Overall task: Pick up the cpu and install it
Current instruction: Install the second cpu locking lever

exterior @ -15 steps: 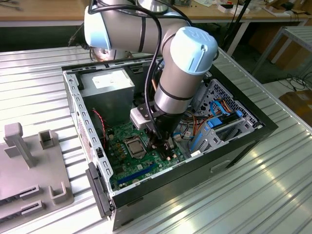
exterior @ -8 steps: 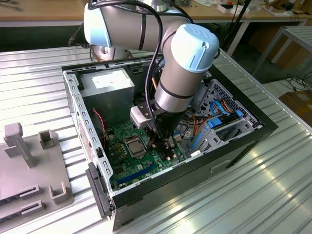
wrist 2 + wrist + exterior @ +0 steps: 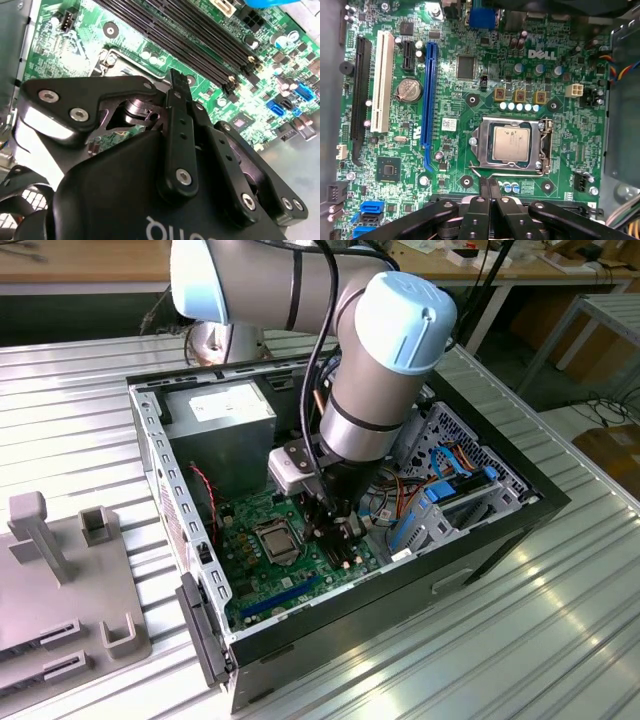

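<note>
inside the open computer case (image 3: 480, 540) on the ribbed table (image 3: 560, 640), the cpu (image 3: 511, 143) is sitting flat in the socket frame (image 3: 512, 145) on the green motherboard (image 3: 450, 145) — its silver top is showing in the first wrist view. the hand (image 3: 489, 186) is hanging just above the board beside the socket, its fingertips (image 3: 483, 187) pressing together and holding nothing — the memory slots (image 3: 200, 45) are lying near it.
</note>
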Action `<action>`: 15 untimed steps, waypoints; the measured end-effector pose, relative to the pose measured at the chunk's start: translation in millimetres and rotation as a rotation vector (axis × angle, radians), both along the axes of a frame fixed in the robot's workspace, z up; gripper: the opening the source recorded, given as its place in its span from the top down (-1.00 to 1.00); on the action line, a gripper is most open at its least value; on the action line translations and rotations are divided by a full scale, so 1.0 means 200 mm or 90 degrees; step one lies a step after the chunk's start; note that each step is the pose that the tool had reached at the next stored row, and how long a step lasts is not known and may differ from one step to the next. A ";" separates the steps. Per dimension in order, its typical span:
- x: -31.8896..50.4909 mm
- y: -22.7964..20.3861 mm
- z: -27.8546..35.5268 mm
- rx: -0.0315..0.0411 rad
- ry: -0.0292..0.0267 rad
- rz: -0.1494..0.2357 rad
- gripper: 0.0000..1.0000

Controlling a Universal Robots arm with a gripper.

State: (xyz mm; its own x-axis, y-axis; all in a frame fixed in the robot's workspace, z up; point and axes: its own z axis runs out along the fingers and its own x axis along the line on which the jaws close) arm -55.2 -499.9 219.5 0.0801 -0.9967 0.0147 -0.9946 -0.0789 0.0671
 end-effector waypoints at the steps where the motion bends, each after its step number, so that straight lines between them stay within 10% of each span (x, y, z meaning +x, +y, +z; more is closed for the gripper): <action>1: -0.004 0.004 0.001 -0.0001 0.0000 0.000 0.79; 4: -0.055 0.034 0.001 -0.0001 -0.0001 0.000 0.79; 15: -0.075 0.037 0.001 -0.0001 -0.0001 0.000 0.79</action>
